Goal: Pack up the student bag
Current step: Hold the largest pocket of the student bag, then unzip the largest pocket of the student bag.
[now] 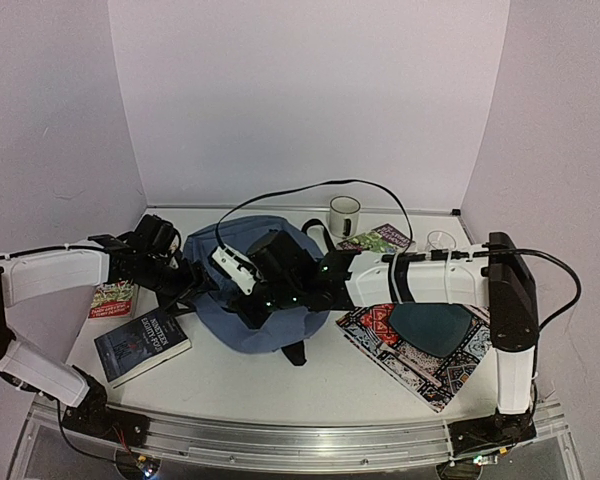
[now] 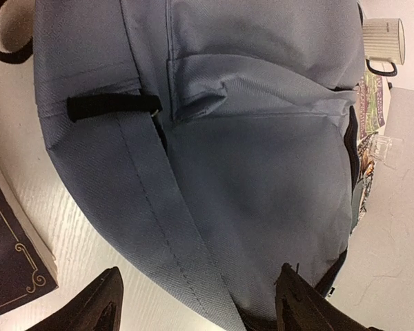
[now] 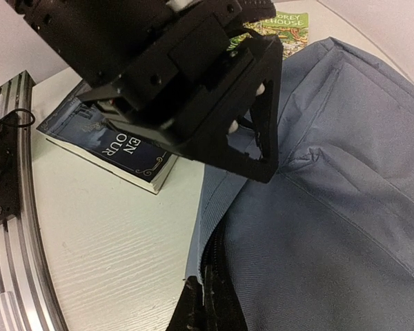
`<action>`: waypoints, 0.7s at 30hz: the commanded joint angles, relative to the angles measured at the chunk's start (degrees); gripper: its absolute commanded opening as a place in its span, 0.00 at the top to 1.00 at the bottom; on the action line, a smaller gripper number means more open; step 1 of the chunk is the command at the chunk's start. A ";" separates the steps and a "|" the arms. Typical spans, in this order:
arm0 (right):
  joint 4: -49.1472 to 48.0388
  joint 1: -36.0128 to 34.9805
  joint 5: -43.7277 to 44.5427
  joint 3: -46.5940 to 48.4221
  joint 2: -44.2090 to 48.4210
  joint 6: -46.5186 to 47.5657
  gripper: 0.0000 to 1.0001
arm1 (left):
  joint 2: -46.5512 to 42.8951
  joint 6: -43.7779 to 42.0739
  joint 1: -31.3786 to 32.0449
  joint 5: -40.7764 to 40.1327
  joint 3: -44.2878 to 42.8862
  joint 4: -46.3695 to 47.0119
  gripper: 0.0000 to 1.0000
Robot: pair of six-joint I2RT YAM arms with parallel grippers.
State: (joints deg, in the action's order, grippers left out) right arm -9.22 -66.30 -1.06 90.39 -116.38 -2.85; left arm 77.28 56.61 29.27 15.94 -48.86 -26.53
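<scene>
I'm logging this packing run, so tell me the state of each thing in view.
student bag: lying flat, zipper edge pinched by right tool
left tool: open, holding nothing
right tool: shut on student bag
mug: upright
dark blue book: closed, lying flat
patterned mat: spread flat

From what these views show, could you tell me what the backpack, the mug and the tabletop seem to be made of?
Backpack: slate-blue woven fabric, matte, probably nylon or polyester; a fine twill weave and stitched seams show. Mug: likely glazed ceramic, cream with ribbed sides and a dark handle. Tabletop: seemingly white-painted or laminated board; a faint wood-like grain shows.
</scene>
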 commanded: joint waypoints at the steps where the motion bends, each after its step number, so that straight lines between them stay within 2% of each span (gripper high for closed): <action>1: -3.74 -0.32 -0.95 0.80 0.66 -0.31 1.00 | -0.22 6.34 3.98 0.18 0.38 4.20 0.24; 4: -4.72 -0.32 -0.79 -0.34 1.40 -0.30 1.00 | 1.06 8.64 7.59 -1.46 0.87 5.50 0.27; 6: -5.04 -0.33 -0.78 -1.04 1.73 -0.35 1.00 | 1.92 9.74 9.12 -2.20 1.04 6.76 0.33; 8: -5.18 -0.33 -0.71 -1.79 2.16 -0.28 1.00 | 2.62 9.75 9.97 -2.96 0.71 7.40 0.47; 12: -5.19 -0.37 1.67 -4.94 4.48 0.56 1.00 | 2.08 8.83 10.10 -5.04 0.96 7.39 0.85; 14: -5.16 -0.35 4.61 -7.41 6.67 1.23 1.00 | 1.35 8.18 10.03 -6.40 1.40 6.86 0.98; 21: -4.42 1.12 14.33 -18.92 16.62 2.22 1.00 | -0.48 2.35 9.69 -14.11 -0.49 -2.16 1.00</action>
State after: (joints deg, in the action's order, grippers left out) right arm -13.72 -66.18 5.66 76.48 -108.32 -1.33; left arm 79.53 63.41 39.38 9.03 -47.49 -23.30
